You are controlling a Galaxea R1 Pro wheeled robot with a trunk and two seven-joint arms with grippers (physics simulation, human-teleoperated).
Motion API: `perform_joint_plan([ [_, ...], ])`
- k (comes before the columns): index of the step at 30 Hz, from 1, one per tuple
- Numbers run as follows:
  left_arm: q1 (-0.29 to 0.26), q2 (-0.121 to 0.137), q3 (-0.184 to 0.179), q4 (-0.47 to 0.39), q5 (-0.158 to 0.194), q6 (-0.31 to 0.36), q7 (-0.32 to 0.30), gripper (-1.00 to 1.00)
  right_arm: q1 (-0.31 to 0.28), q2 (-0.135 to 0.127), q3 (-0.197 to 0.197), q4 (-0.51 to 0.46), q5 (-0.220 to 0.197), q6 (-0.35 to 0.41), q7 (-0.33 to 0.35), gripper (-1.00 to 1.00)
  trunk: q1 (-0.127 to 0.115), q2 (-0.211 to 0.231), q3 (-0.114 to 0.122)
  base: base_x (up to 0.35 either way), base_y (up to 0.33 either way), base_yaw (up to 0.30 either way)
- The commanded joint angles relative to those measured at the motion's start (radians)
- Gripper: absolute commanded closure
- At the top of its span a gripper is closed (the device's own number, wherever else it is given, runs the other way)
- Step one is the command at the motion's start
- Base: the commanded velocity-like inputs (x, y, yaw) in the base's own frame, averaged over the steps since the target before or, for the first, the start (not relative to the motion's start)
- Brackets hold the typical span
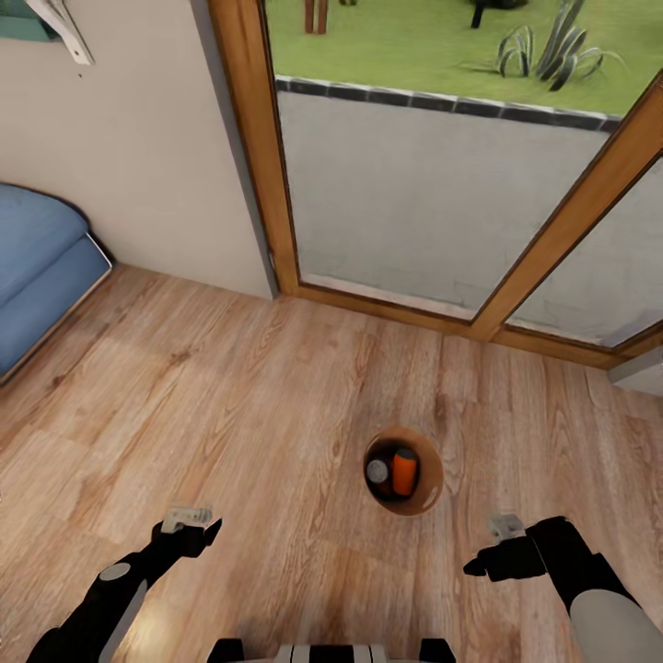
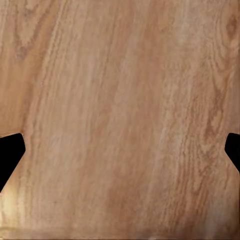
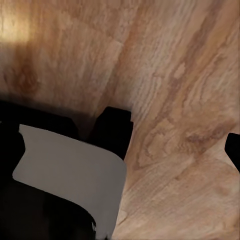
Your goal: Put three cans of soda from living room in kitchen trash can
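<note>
I'm seeing trash can (image 1: 403,471) standing on wood floor (image 1: 230,414), holding orange can (image 1: 404,471) and silver-topped can (image 1: 378,471); left gripper (image 2: 120,150) spread wide, right gripper (image 1: 486,559) unclear.

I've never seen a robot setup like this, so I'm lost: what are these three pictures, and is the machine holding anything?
It is a simulated two-armed robot on wheels. The big picture comes from a camera on its head, looking down at the wood floor. The black shapes at the bottom are its left gripper and right gripper. The other two pictures come from cameras near each gripper, aimed at the floor. Both jaws stand open with nothing between them. On the floor stands a small brown trash can with an orange can and a silver-topped can inside. A blue sofa sits at the left, glass doors ahead.
</note>
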Motion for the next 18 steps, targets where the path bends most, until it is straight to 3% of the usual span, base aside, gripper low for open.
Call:
perform_joint_plan([
  [1, 0.0, 0.0, -0.001, 0.015, 0.0, 0.0, 0.0, -1.0, 0.01, 0.0, -0.006, 0.0, -0.001, -0.017, 0.0, -1.0, -0.004, 0.007, 0.003, 0.0, 0.0, 0.0],
  [6, 0.0, 0.0, -0.003, 0.104, 0.001, -0.024, 0.0, -1.0, 0.061, -0.002, -0.039, 0.0, 0.0, -0.115, 0.0, -1.0, -0.023, 0.042, 0.019, 0.0, 0.0, 0.0],
  [7, 0.0, 0.0, -0.004, 0.183, 0.002, -0.071, 0.004, -1.0, 0.098, -0.005, -0.05, 0.002, 0.0, -0.173, 0.0, -1.0, -0.027, 0.049, 0.022, 0.0, 0.0, 0.0],
  [14, 0.009, 0.001, -0.019, 0.319, 0.002, -0.168, 0.055, -1.0, 0.169, -0.021, -0.055, 0.004, -0.001, -0.299, 0.002, -1.0, -0.054, 0.098, 0.044, 0.0, 0.0, 0.0],
  [15, 0.023, 0.001, -0.035, 0.379, 0.003, -0.242, 0.069, -1.0, 0.194, -0.024, -0.056, 0.006, -0.002, -0.337, 0.002, -1.0, -0.058, 0.105, 0.047, 0.0, 0.0, 0.0],
  [18, 0.028, 0.001, -0.04, 0.425, 0.003, -0.281, 0.076, -1.0, 0.216, -0.025, -0.057, 0.009, -0.003, -0.376, 0.003, -1.0, -0.069, 0.126, 0.057, 0.0, 0.0, 0.0],
])
